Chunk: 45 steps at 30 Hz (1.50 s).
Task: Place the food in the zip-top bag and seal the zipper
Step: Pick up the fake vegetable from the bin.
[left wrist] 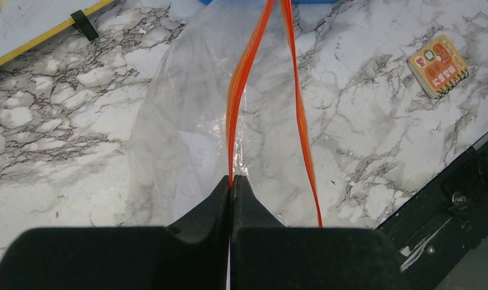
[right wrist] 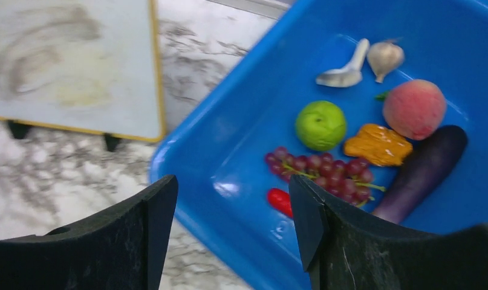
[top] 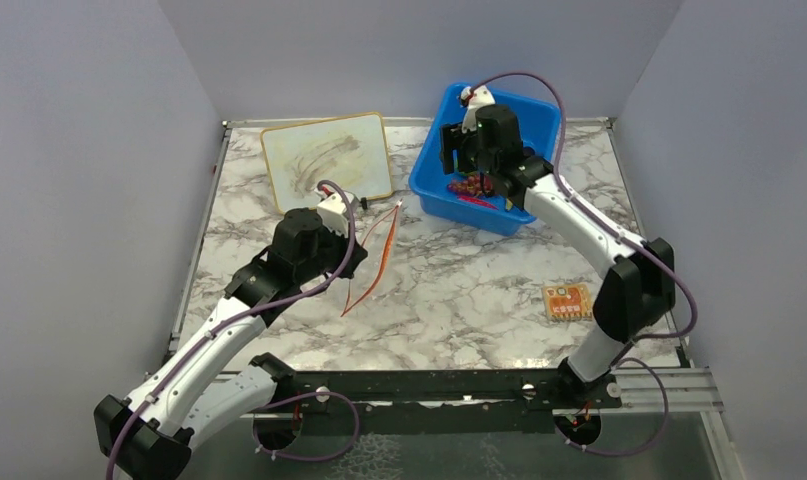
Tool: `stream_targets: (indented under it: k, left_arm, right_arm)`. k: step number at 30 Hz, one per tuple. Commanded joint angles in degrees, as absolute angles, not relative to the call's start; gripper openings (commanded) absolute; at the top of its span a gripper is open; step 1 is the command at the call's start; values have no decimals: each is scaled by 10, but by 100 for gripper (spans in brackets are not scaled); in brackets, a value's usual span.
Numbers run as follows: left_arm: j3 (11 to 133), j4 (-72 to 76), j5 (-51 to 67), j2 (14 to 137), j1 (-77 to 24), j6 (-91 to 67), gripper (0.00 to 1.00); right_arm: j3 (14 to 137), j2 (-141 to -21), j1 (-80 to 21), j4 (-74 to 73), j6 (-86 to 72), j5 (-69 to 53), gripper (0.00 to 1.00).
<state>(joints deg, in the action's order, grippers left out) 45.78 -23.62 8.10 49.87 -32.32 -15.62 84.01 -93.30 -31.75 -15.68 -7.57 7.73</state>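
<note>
Left arm [top: 219,330] reaches up-table from base, wrist aimed toward blue bin [right wrist: 241,121]. Left gripper [left wrist: 231,181] pinched tight on zipper [left wrist: 238,90]. Zip-top bag [left wrist: 187,139] lies left of bin, mouth strips parted.

Right arm [top: 589,225] arches over bin. Right gripper [right wrist: 232,193] points left above bin's left wall, fingers apart, holding nothing.

Food inside bin: lime [right wrist: 320,124], peach [right wrist: 414,109], eggplant [right wrist: 422,172], grape bunch [right wrist: 326,172].

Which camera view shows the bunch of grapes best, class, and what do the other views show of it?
The right wrist view shows it best. There the grapes lie in plain sight on the floor of the blue bin, with each berry distinct. The top view shows them only as a small dark red patch in the bin. The left wrist view does not show them.
</note>
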Motion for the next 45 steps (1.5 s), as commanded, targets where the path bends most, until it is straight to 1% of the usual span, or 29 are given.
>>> stream_targets:
  k: [1,6,7,8,12,17,20,30,36,39,42,45]
  left_arm:
    - [447,-227,72,478,-320,-149,0]
    - [445,-227,66,470,-320,-149,0]
    - [444,-227,65,468,-320,-148,0]
    - [446,-227,65,469,-320,-147,0]
    - [446,-228,63,468,-319,-146,0]
    - [443,-227,65,463,-319,-147,0]
    - [443,-227,68,464,-318,-147,0]
    - [443,-228,66,463,-318,-147,0]
    - [442,-228,65,462,-318,-147,0]
    - [441,-227,61,458,-318,-147,0]
    - [440,-228,59,457,-318,-148,0]
    - [440,-227,58,454,-318,-147,0]
  right_arm:
    - [891,-1012,-259,-184,-35,60,69]
    - [952,-1098,-217,-211,-48,44,74]
    - [981,-1137,-207,-210,-69,26,74]
    - [993,-1150,-207,-212,-78,23,74]
    - [1030,-1198,-206,-218,-118,56,72]
    - [1051,-1238,-203,-197,-120,90,71]
    - [1073,-1261,-202,-197,-93,100,73]
    - [1125,-1327,-195,-215,-50,90,75]
    - [1123,-1340,-194,-213,-35,95,74]
    - [1122,-1344,-194,-218,-36,91,72]
    - [1115,-1340,-193,-215,-36,81,62]
    - [1112,-1333,-193,-215,-38,72,54]
